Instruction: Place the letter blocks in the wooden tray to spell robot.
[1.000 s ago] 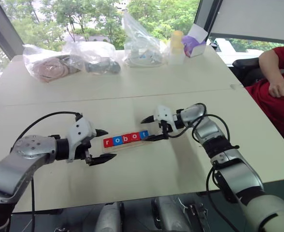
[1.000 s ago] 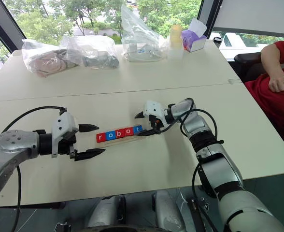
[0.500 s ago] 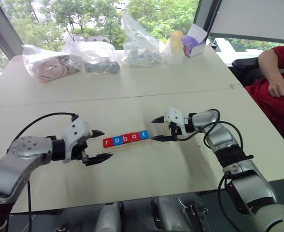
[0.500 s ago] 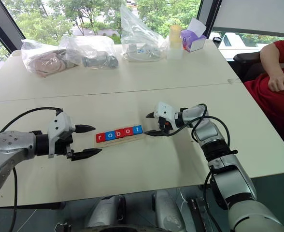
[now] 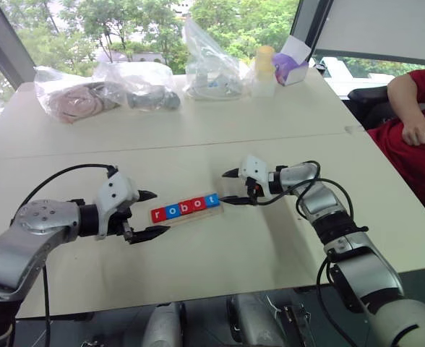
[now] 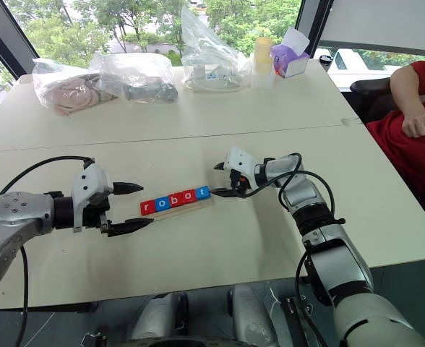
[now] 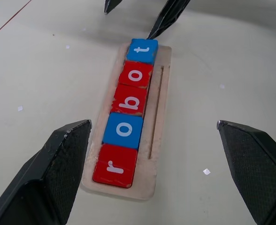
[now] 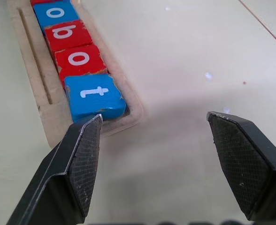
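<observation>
On the table (image 5: 220, 260), five blocks (image 5: 186, 207) fill the tray (image 7: 159, 117), spelling robot; my left gripper (image 5: 151, 213) and right gripper (image 5: 234, 187) flank it, spread wide, empty.

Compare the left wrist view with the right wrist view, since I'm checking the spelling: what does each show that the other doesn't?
Left wrist alone: the red r block at the near end, so the whole row reads r, o, b, o, t, plus the right gripper's fingertips beyond the tray. Right wrist alone: no further letters. Both: the blue t block at the end of the wooden tray.
</observation>
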Motion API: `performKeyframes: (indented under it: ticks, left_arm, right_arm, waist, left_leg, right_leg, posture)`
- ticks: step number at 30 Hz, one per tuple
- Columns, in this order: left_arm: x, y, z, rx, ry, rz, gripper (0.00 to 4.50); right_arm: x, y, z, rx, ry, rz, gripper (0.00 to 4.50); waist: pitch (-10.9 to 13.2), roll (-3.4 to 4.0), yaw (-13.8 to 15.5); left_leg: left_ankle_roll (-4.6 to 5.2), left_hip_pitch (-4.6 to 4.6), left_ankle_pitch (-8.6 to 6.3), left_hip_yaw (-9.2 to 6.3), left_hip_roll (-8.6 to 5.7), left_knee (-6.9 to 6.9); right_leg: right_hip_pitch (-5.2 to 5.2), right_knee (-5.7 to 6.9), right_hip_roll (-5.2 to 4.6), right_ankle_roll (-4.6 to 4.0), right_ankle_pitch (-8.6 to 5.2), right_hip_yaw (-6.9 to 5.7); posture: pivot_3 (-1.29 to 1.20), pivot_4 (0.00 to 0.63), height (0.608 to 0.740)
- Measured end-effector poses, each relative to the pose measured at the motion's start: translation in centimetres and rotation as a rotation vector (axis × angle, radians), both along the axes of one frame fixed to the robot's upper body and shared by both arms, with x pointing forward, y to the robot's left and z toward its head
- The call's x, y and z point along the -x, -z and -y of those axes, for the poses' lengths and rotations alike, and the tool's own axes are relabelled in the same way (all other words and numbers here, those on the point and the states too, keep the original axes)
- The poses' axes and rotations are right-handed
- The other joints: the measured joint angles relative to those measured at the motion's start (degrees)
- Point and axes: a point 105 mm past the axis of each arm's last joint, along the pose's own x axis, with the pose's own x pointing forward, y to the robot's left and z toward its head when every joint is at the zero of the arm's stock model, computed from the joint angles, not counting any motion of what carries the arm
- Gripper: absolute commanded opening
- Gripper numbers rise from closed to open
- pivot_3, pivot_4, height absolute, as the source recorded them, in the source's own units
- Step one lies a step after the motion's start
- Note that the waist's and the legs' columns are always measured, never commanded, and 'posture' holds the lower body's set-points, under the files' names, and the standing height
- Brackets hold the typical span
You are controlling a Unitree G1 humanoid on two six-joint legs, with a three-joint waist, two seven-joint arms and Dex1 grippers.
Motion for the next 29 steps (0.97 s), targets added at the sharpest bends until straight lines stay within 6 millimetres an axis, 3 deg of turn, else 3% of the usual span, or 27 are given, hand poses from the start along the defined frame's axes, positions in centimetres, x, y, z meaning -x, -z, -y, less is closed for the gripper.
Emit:
performKeyframes:
  ticks: [12,20,25,29]
  left_arm:
    - [-0.1,-0.1,0.0,-0.001,-0.003,0.006,4.5]
    - [-0.1,-0.2,-0.2,0.014,-0.027,0.006,4.5]
    - [1.1,0.1,-3.7,0.014,-0.158,-0.041,4.5]
    - [3.1,1.1,-6.9,0.004,-0.28,-0.103,4.5]
  right_arm:
    - [-0.9,0.4,-0.3,0.042,0.022,0.07,3.68]
    - [-0.9,0.1,0.8,0.051,0.048,0.087,3.68]
    - [1.8,-0.9,5.1,-0.011,0.145,-0.016,3.68]
    - [6.3,-1.2,8.1,-0.075,0.222,-0.184,3.68]
  waist:
    - [0.0,0.0,0.0]
    - [0.0,0.0,0.1]
    - [0.0,0.01,0.3]
    - [0.0,0.0,0.6]
  left_leg:
    - [0.0,0.03,0.0,0.01,0.0,0.01]
    - [0.0,-0.03,0.0,-0.02,0.01,0.0]
    - [0.0,-0.11,0.0,-0.03,0.04,-0.06]
    - [0.01,-0.09,-0.01,-0.03,0.09,-0.08]
  right_leg:
    - [0.0,0.0,0.0,-0.01,0.0,0.0]
    - [-0.01,0.0,-0.03,0.0,0.0,0.0]
    - [-0.1,-0.02,-0.12,0.01,-0.01,-0.01]
    - [-0.11,-0.02,-0.12,-0.17,-0.13,-0.02]
  posture:
    - [0.0,0.15,0.74]
    - [0.0,0.15,0.74]
    - [0.0,0.15,0.74]
    - [0.0,0.15,0.74]
